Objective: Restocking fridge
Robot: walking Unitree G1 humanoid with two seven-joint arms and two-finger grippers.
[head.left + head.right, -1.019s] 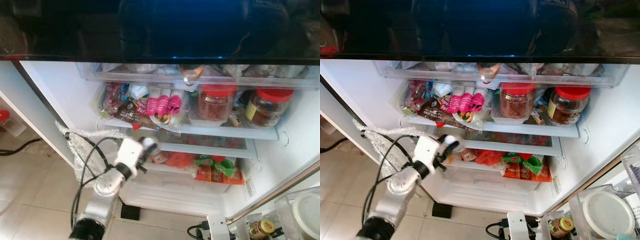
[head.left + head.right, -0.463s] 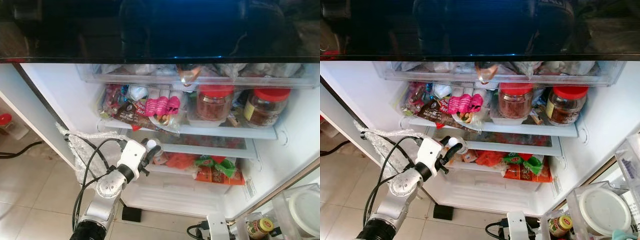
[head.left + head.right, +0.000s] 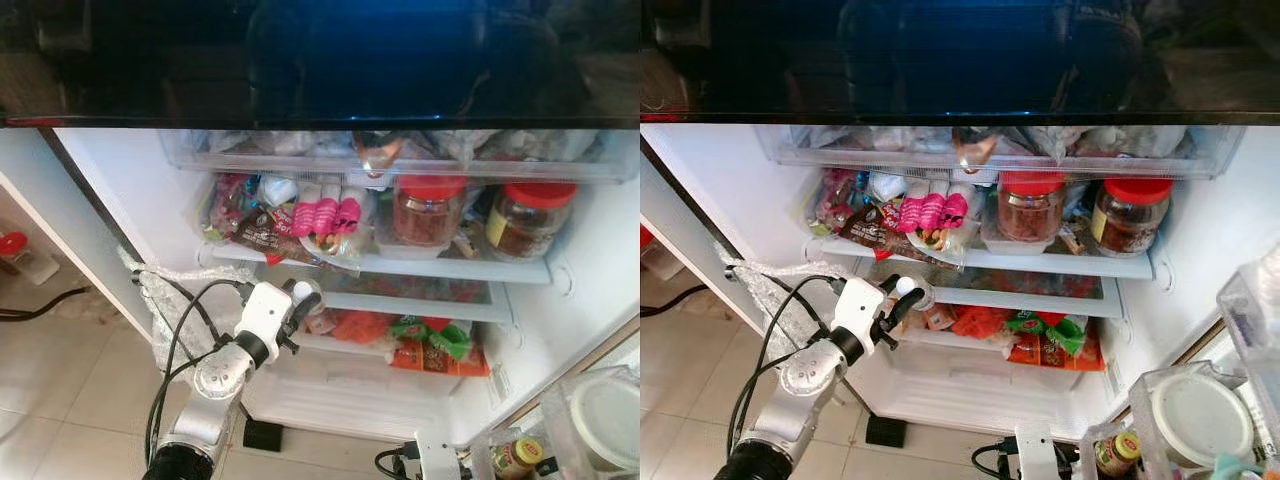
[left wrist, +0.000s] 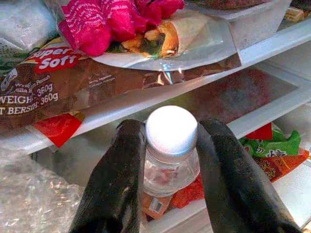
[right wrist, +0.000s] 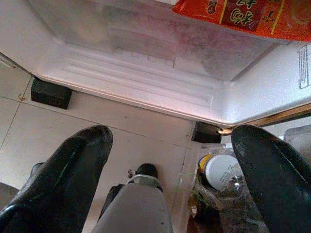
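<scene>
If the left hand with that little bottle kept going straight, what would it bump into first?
Probably the packets on the lower shelf, just under the glass shelf's front edge. The left hand grips the white-capped bottle; depth is uncertain.

Home kitchen: stocked fridge (door open) on tiled floor.

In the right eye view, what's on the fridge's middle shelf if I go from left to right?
Brown bread bag → pink wrapped rolls → red-lidded jar of reddish stuff → red-lidded jar with the yellow label. Just below that shelf, the left gripper holds a small white-capped bottle.
</scene>
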